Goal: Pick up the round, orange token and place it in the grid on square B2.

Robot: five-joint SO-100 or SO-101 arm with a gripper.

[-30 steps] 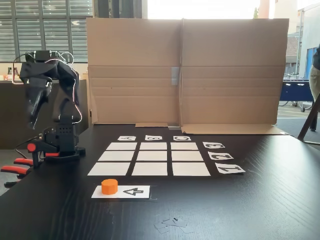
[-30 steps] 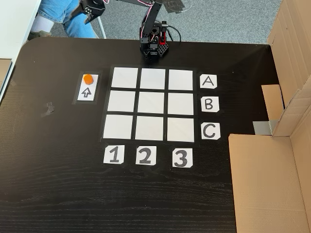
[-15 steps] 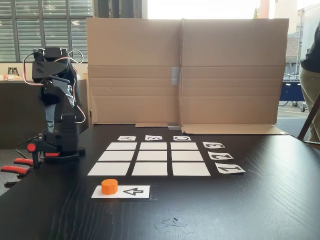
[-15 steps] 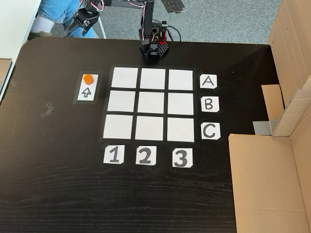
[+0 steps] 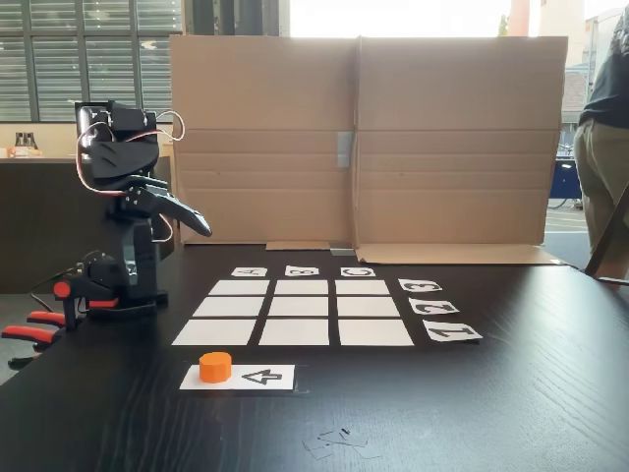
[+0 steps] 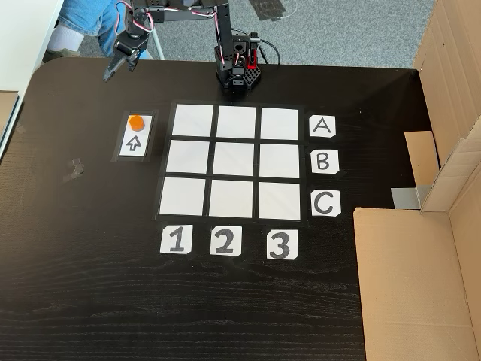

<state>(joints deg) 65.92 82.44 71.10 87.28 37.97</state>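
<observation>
Well below the fingers (image 6: 113,71), which hang over the tabletop (image 6: 83,286) wide open and holding nothing, the token (image 6: 135,121), a small bright orange thick disc, sits on the arrow strip (image 6: 134,143) beside the grid (image 6: 235,161).

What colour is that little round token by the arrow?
Bright orange token, clearest in the low fixed view.
</observation>
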